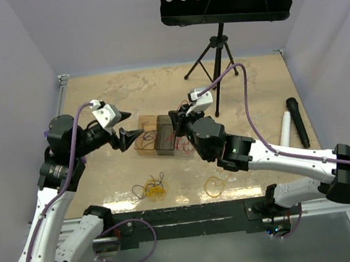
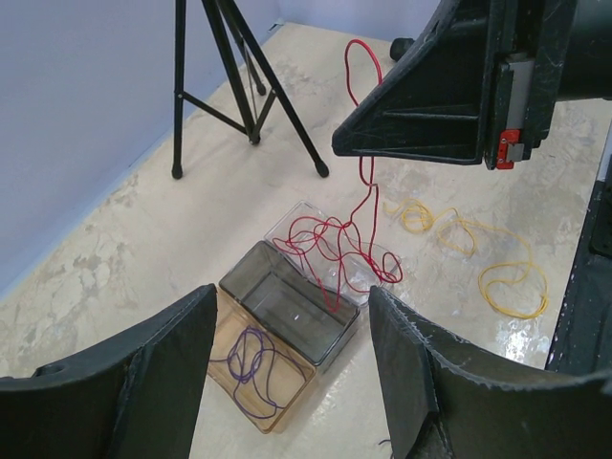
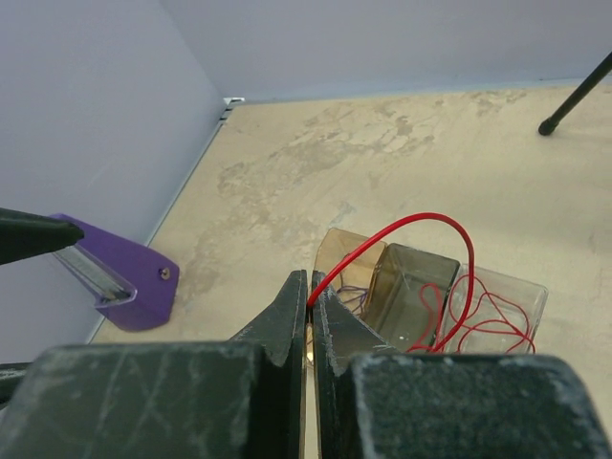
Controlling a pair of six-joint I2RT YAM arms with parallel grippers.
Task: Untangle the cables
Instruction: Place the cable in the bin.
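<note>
My right gripper (image 3: 309,287) is shut on one end of a thin red cable (image 3: 411,228) and holds it above three small boxes; it also shows in the top view (image 1: 178,123). The red cable (image 2: 363,191) hangs down into a clear box (image 2: 296,215), where it lies in loops. A purple cable (image 2: 251,368) lies in the amber box (image 2: 287,406). The dark grey box (image 2: 325,349) between them holds part of the red cable. My left gripper (image 2: 292,296) is open and empty just left of the boxes (image 1: 136,136). A tangle of yellow, orange and dark cables (image 1: 150,188) and a yellow loop (image 1: 216,186) lie near the front edge.
A black music stand on a tripod (image 1: 219,49) stands at the back. A black microphone (image 1: 298,121) and a white tube (image 1: 285,129) lie at the right. Lilac walls close in the table on three sides.
</note>
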